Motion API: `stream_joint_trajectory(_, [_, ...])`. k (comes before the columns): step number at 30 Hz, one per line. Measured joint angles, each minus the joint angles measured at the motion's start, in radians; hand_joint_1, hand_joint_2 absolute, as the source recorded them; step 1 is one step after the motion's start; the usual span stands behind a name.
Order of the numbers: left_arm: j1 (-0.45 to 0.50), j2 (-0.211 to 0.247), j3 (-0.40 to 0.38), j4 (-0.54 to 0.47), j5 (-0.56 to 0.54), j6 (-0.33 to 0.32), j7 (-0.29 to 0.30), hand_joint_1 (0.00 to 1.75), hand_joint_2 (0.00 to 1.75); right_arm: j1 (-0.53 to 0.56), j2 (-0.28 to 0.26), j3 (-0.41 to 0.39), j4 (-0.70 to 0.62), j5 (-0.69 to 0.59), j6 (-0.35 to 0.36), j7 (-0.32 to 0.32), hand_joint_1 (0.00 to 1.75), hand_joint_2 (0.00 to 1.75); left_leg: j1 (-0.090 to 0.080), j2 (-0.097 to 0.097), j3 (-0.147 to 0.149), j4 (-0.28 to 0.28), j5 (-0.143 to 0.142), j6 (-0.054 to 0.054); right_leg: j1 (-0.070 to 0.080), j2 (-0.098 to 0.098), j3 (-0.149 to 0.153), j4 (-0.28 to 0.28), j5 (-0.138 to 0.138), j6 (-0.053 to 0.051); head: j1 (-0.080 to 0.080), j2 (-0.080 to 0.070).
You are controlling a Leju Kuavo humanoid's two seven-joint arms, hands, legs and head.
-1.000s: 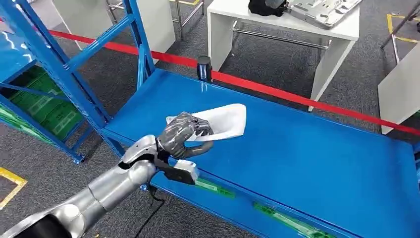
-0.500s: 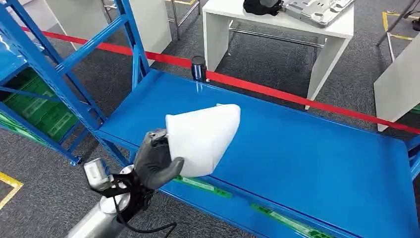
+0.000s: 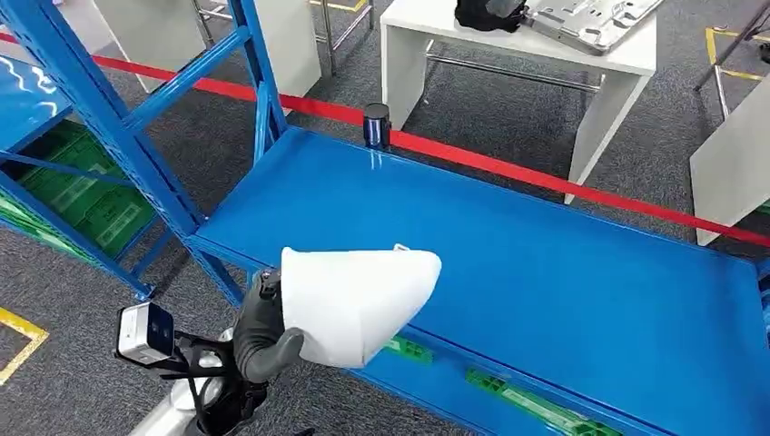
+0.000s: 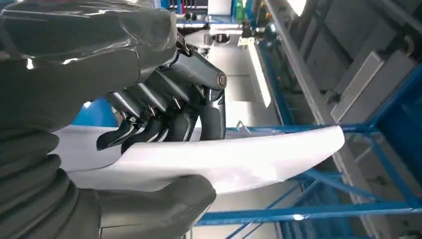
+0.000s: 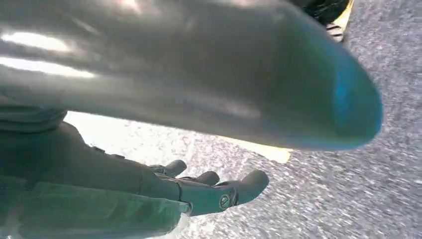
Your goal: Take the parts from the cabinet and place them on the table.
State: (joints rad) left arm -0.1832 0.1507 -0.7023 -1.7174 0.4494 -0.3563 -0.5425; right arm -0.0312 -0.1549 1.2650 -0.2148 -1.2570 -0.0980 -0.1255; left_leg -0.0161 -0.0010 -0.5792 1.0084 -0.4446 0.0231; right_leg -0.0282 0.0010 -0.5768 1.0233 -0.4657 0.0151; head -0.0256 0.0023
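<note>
- My left hand (image 3: 263, 331) grips the white moulded part (image 3: 354, 300), thumb beneath one face and fingers (image 4: 164, 119) curled over the other.
- I see the part raised above the front edge of the blue cabinet shelf (image 3: 545, 272), apart from it.
- My right hand (image 5: 199, 191) hangs over grey carpet (image 5: 348, 199), fingers spread and holding nothing.
- A white surface (image 3: 626, 50) stands beyond the red barrier tape (image 3: 508, 168).

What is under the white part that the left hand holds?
In the head view, the white part is lifted above the front edge of the blue shelf. The left hand grips its near end. The part covers the shelf edge and the fingers behind it.
</note>
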Motion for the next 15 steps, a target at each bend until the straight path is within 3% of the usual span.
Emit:
stream_joint_trajectory(2, [0.0,0.004,-0.002,0.005,0.005,-0.008,0.0,1.75,1.75,0.001,0.0,0.0,0.0,-0.002,0.0,0.0,0.0,0.0,0.004,0.0,-0.001,-0.001,0.004,-0.007,0.003,0.001,-0.003,-0.001,0.005,-0.009,0.0,0.0])
stream_joint_trajectory(3, [0.0,0.006,-0.003,0.008,0.01,-0.011,0.0,1.75,1.75,0.002,0.001,0.0,0.0,-0.005,0.0,0.0,0.0,0.0,0.008,0.0,-0.004,0.005,0.002,-0.01,-0.008,0.001,-0.005,-0.005,0.011,-0.017,0.001,0.0])
stream_joint_trajectory(4, [0.0,0.007,-0.004,0.01,0.01,-0.013,0.0,1.75,1.75,0.001,0.002,0.0,0.0,-0.008,0.0,0.0,0.0,0.0,0.009,0.0,-0.011,0.022,-0.021,-0.018,-0.006,0.001,-0.006,-0.005,0.013,-0.02,0.0,0.0])
stream_joint_trajectory(5, [-0.001,0.009,-0.005,0.012,0.011,-0.014,0.0,1.75,1.75,0.001,0.001,0.0,0.0,-0.01,0.0,0.0,0.0,0.0,0.012,0.0,-0.03,0.072,-0.064,-0.027,-0.006,0.0,-0.009,-0.005,0.017,-0.026,-0.004,0.0])
stream_joint_trajectory(7, [-0.001,0.011,-0.01,0.018,0.011,-0.014,0.0,1.75,1.75,0.003,0.0,0.0,0.0,-0.011,0.0,0.0,0.0,0.0,0.02,0.0,-0.096,0.241,-0.156,-0.038,-0.004,0.0,-0.02,-0.004,0.022,-0.032,-0.004,0.0])
stream_joint_trajectory(8, [-0.001,0.013,-0.012,0.021,0.011,-0.015,0.0,1.75,1.75,0.004,0.0,0.0,0.0,-0.012,0.0,0.0,0.0,0.0,0.022,0.0,-0.117,0.299,-0.179,-0.041,-0.003,0.0,-0.025,-0.004,0.026,-0.031,-0.004,0.0])
stream_joint_trajectory(9, [-0.001,0.014,-0.014,0.025,0.011,-0.016,0.0,1.75,1.75,0.006,0.0,0.0,0.0,-0.013,0.0,0.0,0.0,0.0,0.023,0.0,-0.117,0.315,-0.177,-0.041,-0.003,-0.001,-0.03,-0.004,0.03,-0.03,-0.004,0.0])
stream_joint_trajectory(10, [-0.001,0.015,-0.015,0.027,0.011,-0.016,0.0,1.75,1.75,0.007,0.0,0.0,0.0,-0.013,0.0,0.0,0.0,0.0,0.024,0.0,-0.094,0.282,-0.158,-0.039,-0.002,0.0,-0.034,-0.004,0.033,-0.031,-0.004,0.0])
stream_joint_trajectory(11, [-0.001,0.016,-0.016,0.029,0.011,-0.017,0.0,1.75,1.75,0.008,0.0,-0.001,0.0,-0.014,0.0,0.0,0.0,0.0,0.024,0.0,-0.049,0.209,-0.125,-0.034,0.0,0.0,-0.037,-0.004,0.038,-0.03,-0.004,0.0])
stream_joint_trajectory(13, [-0.006,0.016,-0.018,0.029,0.011,-0.02,0.0,1.75,1.75,0.008,0.001,-0.001,0.0,-0.016,0.001,0.0,0.0,0.0,0.018,-0.001,0.076,0.01,-0.064,-0.011,0.002,0.002,-0.039,-0.004,0.046,-0.025,-0.004,0.0])
stream_joint_trajectory(14, [-0.008,0.016,-0.018,0.029,0.012,-0.021,-0.001,1.75,1.75,0.008,0.004,-0.001,-0.002,-0.016,0.002,0.0,0.0,0.0,0.015,0.002,0.081,-0.005,-0.074,-0.01,0.006,0.002,-0.04,-0.004,0.05,-0.018,-0.001,0.0])
stream_joint_trajectory(15, [-0.01,0.016,-0.019,0.03,0.013,-0.022,-0.002,1.75,1.75,0.008,0.003,-0.001,-0.002,-0.016,0.002,0.0,0.0,0.0,0.008,0.002,0.076,-0.007,-0.066,-0.005,0.001,0.0,-0.042,-0.006,0.054,-0.013,-0.004,0.0])
